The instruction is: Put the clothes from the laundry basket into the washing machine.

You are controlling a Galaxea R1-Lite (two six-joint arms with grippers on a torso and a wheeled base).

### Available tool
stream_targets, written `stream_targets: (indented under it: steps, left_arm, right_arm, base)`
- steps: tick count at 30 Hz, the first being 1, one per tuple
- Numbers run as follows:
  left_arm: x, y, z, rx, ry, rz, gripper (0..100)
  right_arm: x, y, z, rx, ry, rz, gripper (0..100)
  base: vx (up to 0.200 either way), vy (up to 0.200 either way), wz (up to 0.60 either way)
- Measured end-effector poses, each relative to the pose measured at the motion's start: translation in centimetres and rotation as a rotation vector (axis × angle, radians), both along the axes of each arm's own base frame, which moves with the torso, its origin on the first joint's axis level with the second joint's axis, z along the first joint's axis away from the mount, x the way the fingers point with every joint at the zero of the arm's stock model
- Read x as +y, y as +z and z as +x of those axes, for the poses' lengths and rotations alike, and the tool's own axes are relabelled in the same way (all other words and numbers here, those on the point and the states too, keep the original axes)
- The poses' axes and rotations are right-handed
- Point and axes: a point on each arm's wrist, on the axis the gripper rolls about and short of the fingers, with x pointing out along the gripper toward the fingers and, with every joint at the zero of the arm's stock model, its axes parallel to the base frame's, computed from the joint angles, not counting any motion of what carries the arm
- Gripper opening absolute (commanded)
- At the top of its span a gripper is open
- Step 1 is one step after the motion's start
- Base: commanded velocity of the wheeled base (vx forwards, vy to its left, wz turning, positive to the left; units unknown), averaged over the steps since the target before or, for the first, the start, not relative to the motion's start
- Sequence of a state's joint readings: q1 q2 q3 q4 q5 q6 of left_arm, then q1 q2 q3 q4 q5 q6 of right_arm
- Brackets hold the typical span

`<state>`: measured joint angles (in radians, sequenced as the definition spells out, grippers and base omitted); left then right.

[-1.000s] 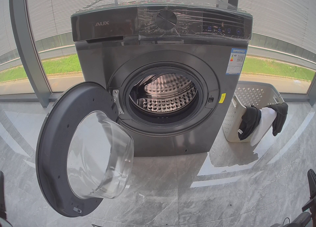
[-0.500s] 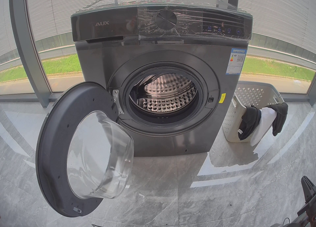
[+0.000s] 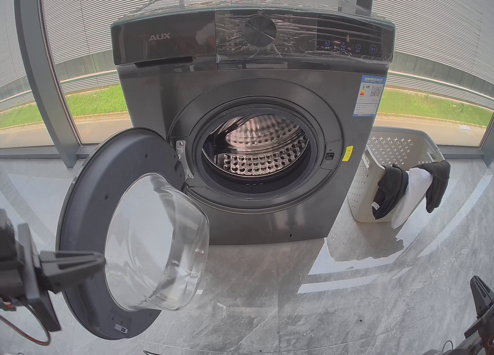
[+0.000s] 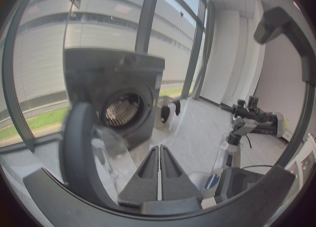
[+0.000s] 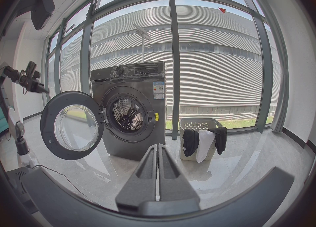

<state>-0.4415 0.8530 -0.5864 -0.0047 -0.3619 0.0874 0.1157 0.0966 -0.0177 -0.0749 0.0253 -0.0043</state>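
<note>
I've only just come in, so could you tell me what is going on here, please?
Nothing is in hand yet. The washing machine has its door wide open and its drum looks empty. Black and white clothes hang over the rim of the laundry basket beside the machine. The left gripper, shut and empty, is near the door; the right gripper, also shut and empty, is low and well short of the basket.

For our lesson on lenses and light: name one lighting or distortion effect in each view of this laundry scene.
Head view: the laundry basket casts a hard shadow on the floor in front of it. Left wrist view: the washing machine stands dark against bright windows. Right wrist view: the window frames bow outward.
</note>
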Motion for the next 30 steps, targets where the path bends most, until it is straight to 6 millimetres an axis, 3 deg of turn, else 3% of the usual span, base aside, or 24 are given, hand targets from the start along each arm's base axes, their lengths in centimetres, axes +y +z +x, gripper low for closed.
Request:
stream_targets:
  steps: [4,9,21,30]
  left_arm:
    - [-0.8,-3.1,1.6,0.139,0.033,0.08,0]
    - [-0.5,-4.7,2.9,0.204,0.14,0.124,0]
    - [1.0,-5.6,4.2,0.237,0.318,0.142,0]
    - [3.2,-5.6,4.6,0.235,0.542,0.149,0]
  right_arm:
    - [0.0,0.0,0.0,0.001,0.0,-0.002,0]
    - [0.0,0.0,0.0,0.001,0.001,-0.004,0]
    - [0.0,0.0,0.0,0.001,0.0,-0.005,0]
    - [0.0,0.0,0.0,0.001,0.0,-0.006,0]
  base:
    - [0.0,0.0,0.0]
    - [0.0,0.0,0.0]
    - [0.0,0.0,0.0]
    - [0.0,0.0,0.0]
